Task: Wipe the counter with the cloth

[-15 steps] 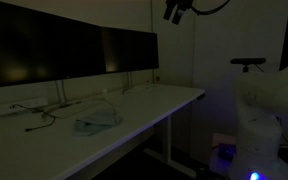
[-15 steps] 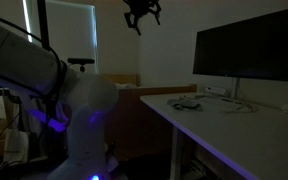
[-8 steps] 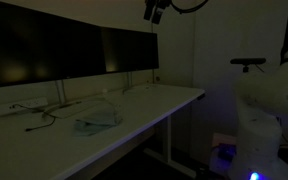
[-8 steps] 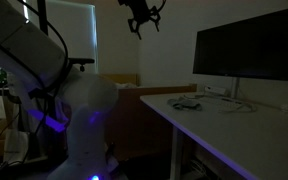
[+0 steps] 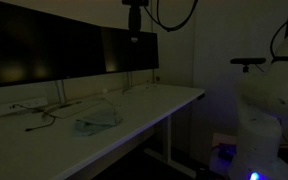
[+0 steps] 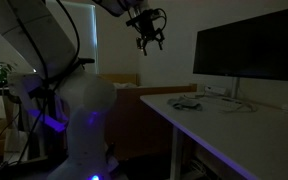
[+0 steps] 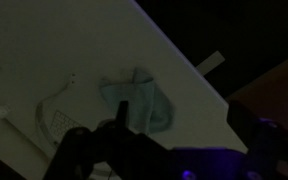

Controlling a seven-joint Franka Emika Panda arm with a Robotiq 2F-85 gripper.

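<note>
A crumpled pale teal cloth (image 5: 97,122) lies on the white desk (image 5: 154,100), near its front edge, in front of the monitors. The room is very dark. My gripper (image 5: 135,32) hangs high in the air above the desk, far over the cloth, and shows in both exterior views (image 6: 149,40). Its fingers are spread apart and hold nothing. In the wrist view the cloth (image 7: 139,100) lies below on the desk (image 7: 184,70), and my gripper (image 7: 194,128) shows as dark fingers (image 7: 123,112) at the bottom edge.
Two dark monitors (image 5: 64,48) stand along the back of the desk, with loose cables (image 5: 39,112) in front of them. The white robot base (image 5: 259,120) stands beside the desk's end. A camera on a stand (image 5: 248,62) is behind it.
My gripper has moved sideways through the air above the desk, and a little lower. The cloth has not moved.
</note>
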